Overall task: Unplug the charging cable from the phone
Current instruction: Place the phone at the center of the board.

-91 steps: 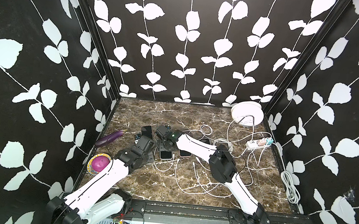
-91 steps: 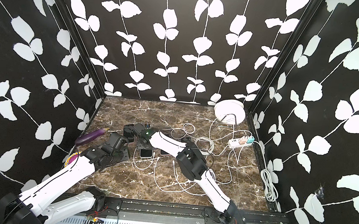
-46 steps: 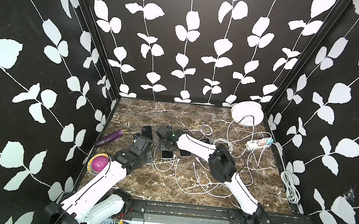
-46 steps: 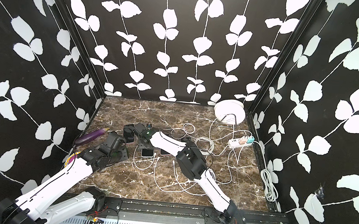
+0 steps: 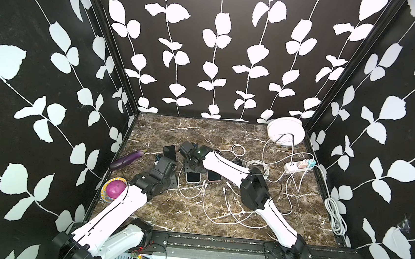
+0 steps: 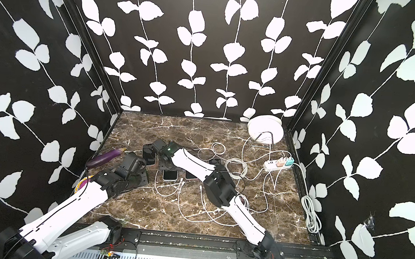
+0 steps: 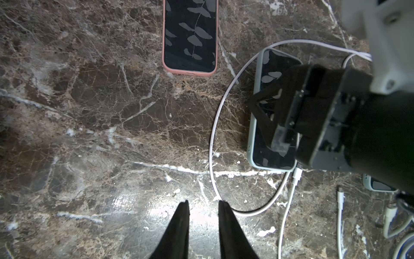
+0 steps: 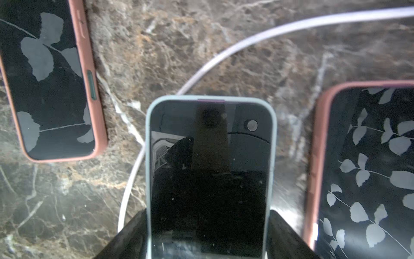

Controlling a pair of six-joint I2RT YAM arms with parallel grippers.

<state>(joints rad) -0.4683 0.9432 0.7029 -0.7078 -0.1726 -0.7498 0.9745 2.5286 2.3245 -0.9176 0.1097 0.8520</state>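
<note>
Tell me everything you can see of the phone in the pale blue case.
The pale blue phone lies flat, screen up, on the marble table. Its case looks like matte silicone, and the dark screen is off. The right gripper clamps its long edges. A white cable curves round it, with its plug loose just off the lower right corner, not plugged in.

Left fingers (image 7: pixel 179 233) slightly apart, empty; right fingers (image 8: pixel 130 240) clamped on phone (image 8: pixel 210 179).
</note>
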